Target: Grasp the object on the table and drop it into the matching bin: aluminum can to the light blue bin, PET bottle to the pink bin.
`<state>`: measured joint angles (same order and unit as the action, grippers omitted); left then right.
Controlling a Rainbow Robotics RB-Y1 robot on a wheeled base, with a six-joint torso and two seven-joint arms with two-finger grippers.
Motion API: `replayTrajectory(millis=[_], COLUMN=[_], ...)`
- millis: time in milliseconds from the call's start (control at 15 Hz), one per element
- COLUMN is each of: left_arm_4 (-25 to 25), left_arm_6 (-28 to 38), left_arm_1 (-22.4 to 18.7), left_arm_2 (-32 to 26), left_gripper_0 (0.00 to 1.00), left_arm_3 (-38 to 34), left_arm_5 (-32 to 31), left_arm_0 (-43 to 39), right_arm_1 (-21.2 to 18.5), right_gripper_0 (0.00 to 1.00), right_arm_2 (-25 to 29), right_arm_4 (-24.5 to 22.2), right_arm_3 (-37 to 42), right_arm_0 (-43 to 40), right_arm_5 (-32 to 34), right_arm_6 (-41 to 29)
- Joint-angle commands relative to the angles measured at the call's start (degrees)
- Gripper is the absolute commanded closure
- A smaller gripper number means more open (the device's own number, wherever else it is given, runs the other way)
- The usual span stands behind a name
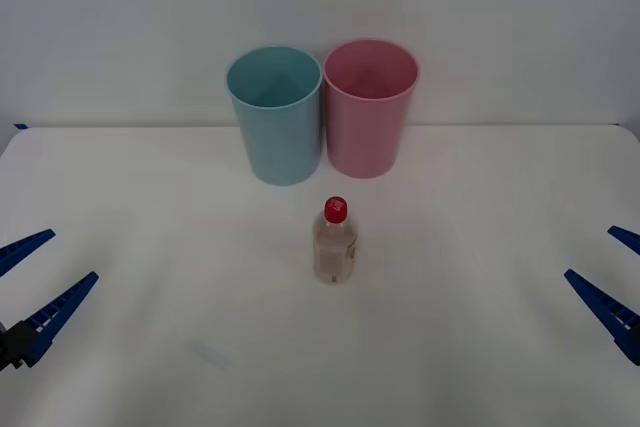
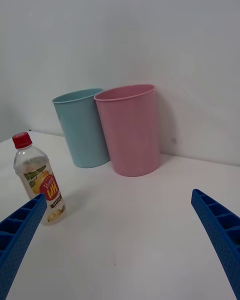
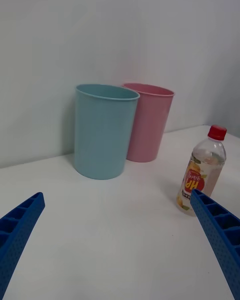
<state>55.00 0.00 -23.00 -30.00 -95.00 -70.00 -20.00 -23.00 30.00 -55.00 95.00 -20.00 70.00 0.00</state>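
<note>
Two bins are set side by side at the far middle of the table (image 1: 150, 207), against a plain white wall: the blue bin (image 1: 276, 115) on the left and the pink bin (image 1: 369, 107) on the right, their walls touching or nearly so. Both are upright with open mouths. The bottle (image 1: 335, 243) is stood upright on the table at 6 o'clock from the gap between the bins, near them but apart, red cap up.

The left gripper (image 1: 28, 285) is held at 9 o'clock from the bottle, raised well over the table's left edge, well apart from it, fingers spread wide with nothing between them. The right gripper (image 1: 618, 271) is held at 3 o'clock from the bottle, at the right edge, likewise spread and holding nothing.

From the front, the label is seen only as a pale band and the insides of both bins are shown. In the right wrist view, the bottle (image 2: 39, 186) is seen side-on, its label printed with fruit and yellow lettering on red, and the pink bin (image 2: 129, 129) overlaps the blue bin (image 2: 83, 128). In the left wrist view the order is reversed: the blue bin (image 3: 104, 130) is nearer, the pink bin (image 3: 148, 121) partly hidden behind it, and the bottle (image 3: 201, 169) is partly covered at its base by a blue finger (image 3: 218, 232).
</note>
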Motion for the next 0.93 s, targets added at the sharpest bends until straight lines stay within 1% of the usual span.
replayTrajectory(millis=[67,200,400,667,733,933], left_arm_4=[0.0,0.0,0.0,0.0,0.0,0.0], left_arm_6=[0.0,0.0,0.0,0.0,0.0,0.0], left_arm_1=[0.0,0.0,0.0,0.0,0.0,0.0], left_arm_2=[0.0,0.0,0.0,0.0,0.0,0.0], left_gripper_0=[0.0,0.0,0.0,0.0,0.0,0.0], left_arm_3=[0.0,0.0,0.0,0.0,0.0,0.0], left_arm_5=[0.0,0.0,0.0,0.0,0.0,0.0], left_arm_0=[0.0,0.0,0.0,0.0,0.0,0.0], right_arm_1=[0.0,0.0,-1.8,-2.5,-2.5,-2.6], right_gripper_0=[0.0,0.0,0.0,0.0,0.0,0.0], right_arm_2=[0.0,0.3,-0.6,-4.6,-5.8,-9.1], right_arm_4=[0.0,-0.5,-0.5,-0.6,-0.6,-0.6], right_arm_3=[0.0,-0.7,-0.6,-0.7,-0.9,-5.0], right_arm_0=[0.0,-0.7,-1.0,-0.9,-0.9,1.5], right_arm_5=[0.0,0.0,-0.4,-1.2,-1.6,-2.3], right_arm_6=[0.0,0.0,0.2,2.2,3.4,11.5])
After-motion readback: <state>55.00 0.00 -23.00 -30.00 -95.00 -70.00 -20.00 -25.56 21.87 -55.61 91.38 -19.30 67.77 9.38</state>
